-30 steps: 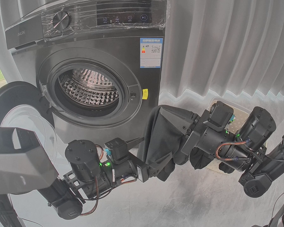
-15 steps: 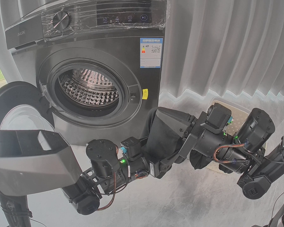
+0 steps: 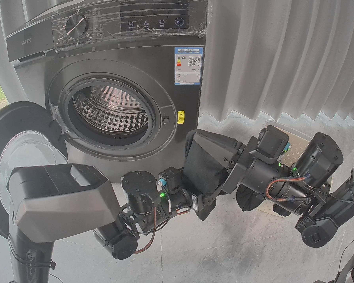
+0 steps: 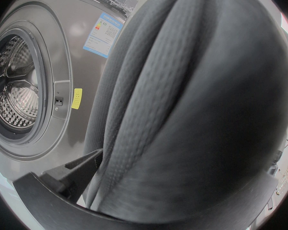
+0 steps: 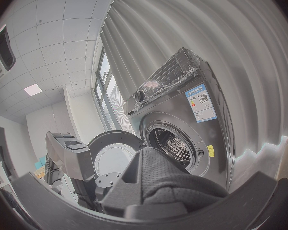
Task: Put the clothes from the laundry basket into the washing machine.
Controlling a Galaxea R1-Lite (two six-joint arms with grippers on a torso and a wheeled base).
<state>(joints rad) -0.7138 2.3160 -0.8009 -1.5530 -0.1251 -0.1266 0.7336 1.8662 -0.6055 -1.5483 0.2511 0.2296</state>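
A grey front-loading washing machine [image 3: 118, 56] stands with its round door [image 3: 15, 138] swung open to the left, and the steel drum [image 3: 112, 111] shows no clothes. My right gripper [image 3: 208, 154] is shut on a dark grey garment [image 3: 202, 169] and holds it in the air right of the machine's front, below the drum opening. The cloth hangs down from the right gripper [image 5: 150, 182]. My left gripper [image 3: 204, 205] is open at the garment's lower part. The garment [image 4: 188, 112] lies between its fingers [image 4: 76, 173]. A white laundry basket [image 3: 303, 142] stands on the floor behind my right arm.
White curtains [image 3: 283, 48] hang right of the machine and behind the basket. The grey floor [image 3: 224, 248] in front of the machine is bare. The open door takes up the room at the left.
My left arm has swung right and its gripper has come up against the hanging garment's lower part. The right gripper with the garment has barely shifted.
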